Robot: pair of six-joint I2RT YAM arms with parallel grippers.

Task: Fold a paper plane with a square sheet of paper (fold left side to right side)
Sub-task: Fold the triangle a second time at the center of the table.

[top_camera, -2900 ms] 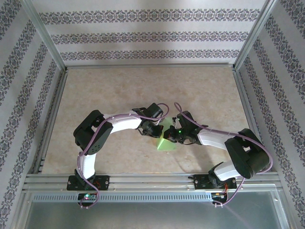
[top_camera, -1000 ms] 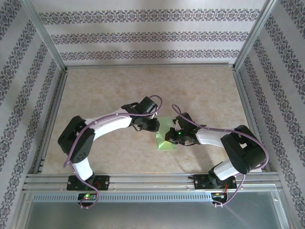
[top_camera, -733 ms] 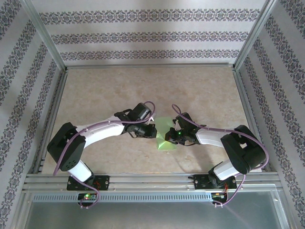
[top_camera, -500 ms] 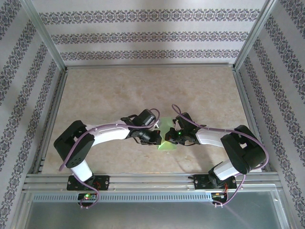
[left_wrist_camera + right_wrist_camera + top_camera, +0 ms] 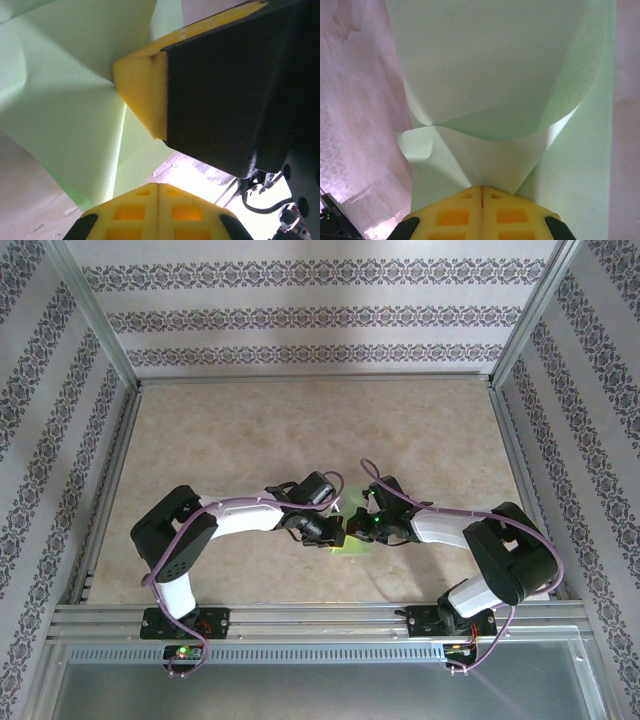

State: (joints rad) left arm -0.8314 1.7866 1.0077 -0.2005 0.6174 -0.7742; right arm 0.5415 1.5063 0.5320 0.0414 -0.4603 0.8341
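Two arms meet over a light green sheet, a little near of the bench's middle.

The marbled bench point(image 5: 250, 435) carries everything. The left arm point(image 5: 240, 517) and right arm point(image 5: 450, 527) reach inward until their wrists almost touch. Between them the square sheet of paper point(image 5: 352, 543) lies partly on the bench and partly lifted, buckled into curving flaps (no crisp crease shows). The right claw point(image 5: 481, 189) is clenched on the sheet, whose folds run straight into the seam of its yellow pads. The left claw point(image 5: 158, 186) is clenched too. The sheet's lower edge meets its tip, though I cannot tell whether paper is pinched there. One of the right claw's fingers sits close in front of it, against the green.
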